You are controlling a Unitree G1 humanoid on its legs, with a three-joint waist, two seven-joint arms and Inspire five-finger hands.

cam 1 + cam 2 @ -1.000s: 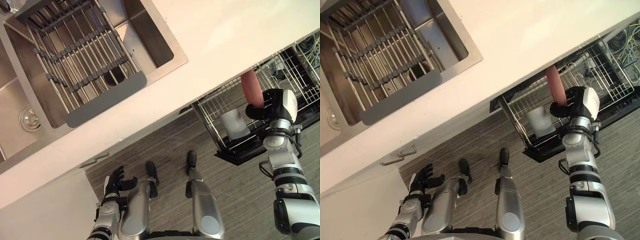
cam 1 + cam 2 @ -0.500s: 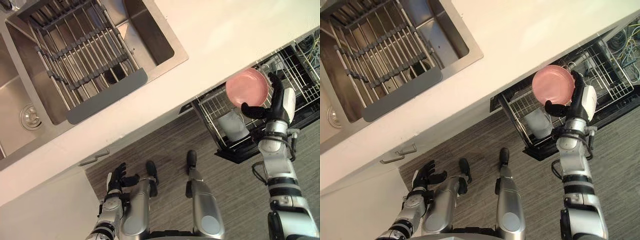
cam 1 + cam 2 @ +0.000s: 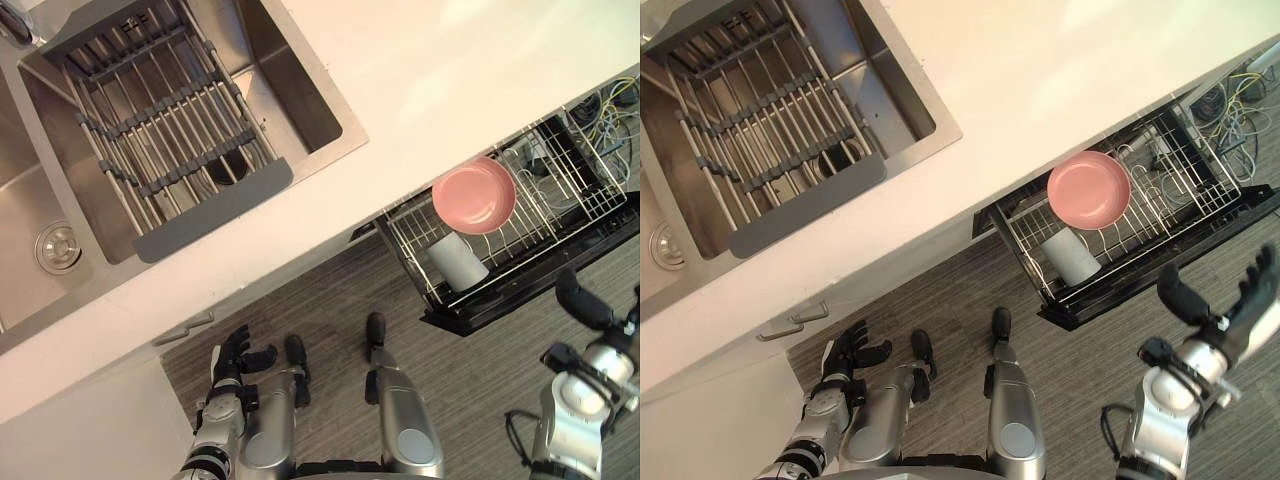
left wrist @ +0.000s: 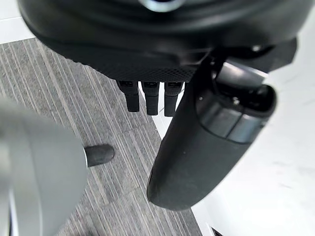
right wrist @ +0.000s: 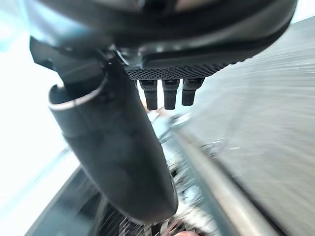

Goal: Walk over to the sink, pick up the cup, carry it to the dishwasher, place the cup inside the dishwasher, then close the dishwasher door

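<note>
Dishwasher rack (image 3: 585, 188), pink bowl (image 3: 474, 195) and grey cup (image 3: 457, 260) in it

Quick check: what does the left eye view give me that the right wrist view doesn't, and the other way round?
Left eye view alone: the sink with its drying rack, the counter, the pink bowl and the grey cup sitting in the pulled-out dishwasher rack, and the left hand low by the floor. Right wrist view alone: a close look along the right hand, with fingers straight, thumb out and nothing held. Both: the right hand, open and apart from the dishwasher rack, and the rack itself, blurred in the wrist view.
</note>
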